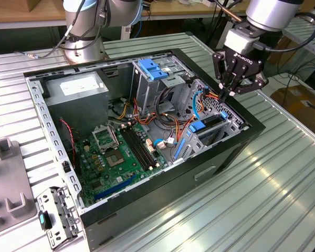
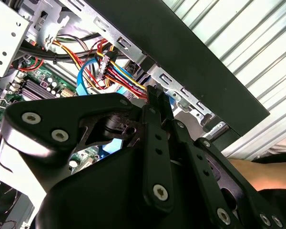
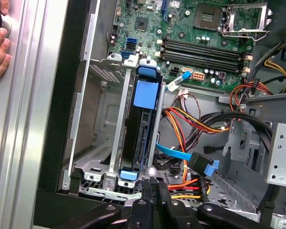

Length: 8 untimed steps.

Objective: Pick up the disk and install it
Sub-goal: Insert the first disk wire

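Disk (image 3: 140, 129) seated on edge in bay; gripper (image 1: 232, 89) above, closed.

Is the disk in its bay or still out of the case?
In. The disk stands on edge between the bay's metal rails inside the case; the gripper is shut above it, holding a power cable.

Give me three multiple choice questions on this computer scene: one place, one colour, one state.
1. Where is the disk? A flat on the motherboard; B on edge in the case bay; C on the table.
2. What colour is its end tab? A red; B blue; C green.
3. How are the fingers of the hand? A wide open; B shut on the disk; C shut on a cable.
B: it stands between the bay's rails. B: the tab is blue. C: the fingertips hold a power cable above the bay.
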Each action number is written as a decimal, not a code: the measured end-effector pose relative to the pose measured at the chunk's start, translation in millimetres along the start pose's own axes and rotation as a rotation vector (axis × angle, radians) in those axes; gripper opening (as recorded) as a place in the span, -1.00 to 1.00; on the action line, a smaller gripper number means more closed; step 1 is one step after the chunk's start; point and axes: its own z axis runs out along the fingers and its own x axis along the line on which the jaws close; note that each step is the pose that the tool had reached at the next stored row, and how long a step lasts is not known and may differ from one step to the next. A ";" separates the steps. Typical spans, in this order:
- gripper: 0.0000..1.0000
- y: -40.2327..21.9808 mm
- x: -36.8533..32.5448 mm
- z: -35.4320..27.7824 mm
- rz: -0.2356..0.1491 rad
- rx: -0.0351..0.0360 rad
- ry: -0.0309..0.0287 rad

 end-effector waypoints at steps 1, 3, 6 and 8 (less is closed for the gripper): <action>-0.66 0.0 0.0 0.0 0.000 0.0000 0.0000; -0.66 0.0 0.0 0.0 0.001 0.0000 0.0000; -0.66 0.0 0.0 0.0 0.003 -0.0001 0.0000; -0.66 0.0 0.0 0.0 0.003 -0.0001 -0.0001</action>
